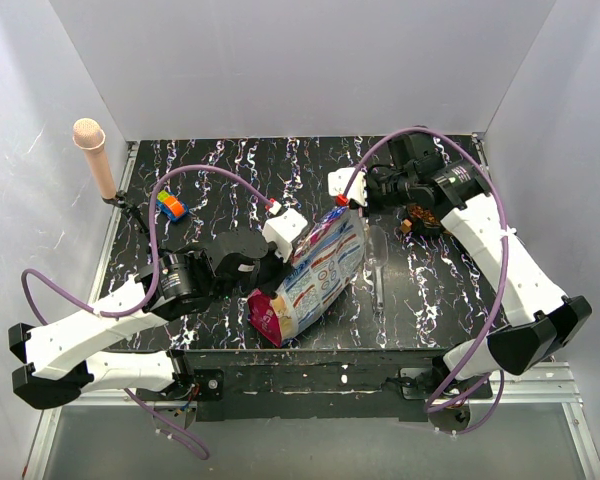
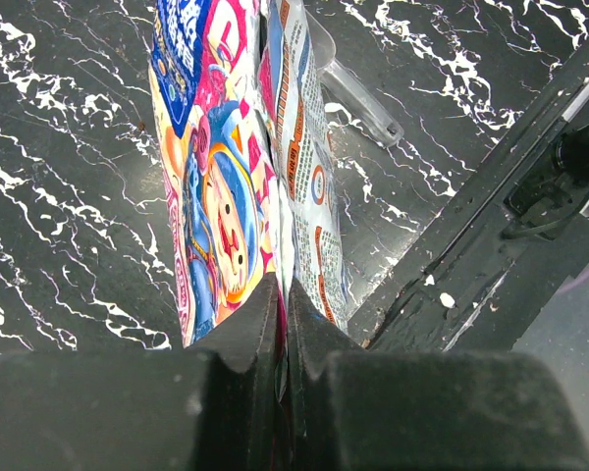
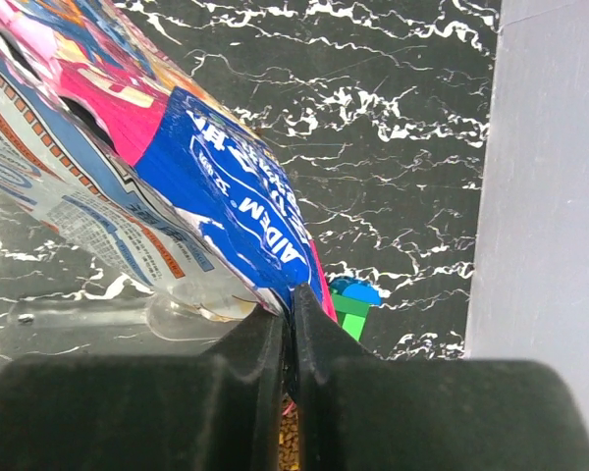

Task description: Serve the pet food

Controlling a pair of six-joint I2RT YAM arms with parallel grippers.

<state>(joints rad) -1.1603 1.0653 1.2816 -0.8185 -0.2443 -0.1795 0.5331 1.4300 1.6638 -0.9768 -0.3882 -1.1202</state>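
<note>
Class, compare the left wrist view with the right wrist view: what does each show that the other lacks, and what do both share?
Only the left wrist view: the cartoon face on the pet food bag and a dark rail at the table's edge. Only the right wrist view: a blue-and-green toy block and the grey wall. Both: the bag, pinched by the shut left gripper and right gripper, the black marbled table and a clear plastic piece.
</note>
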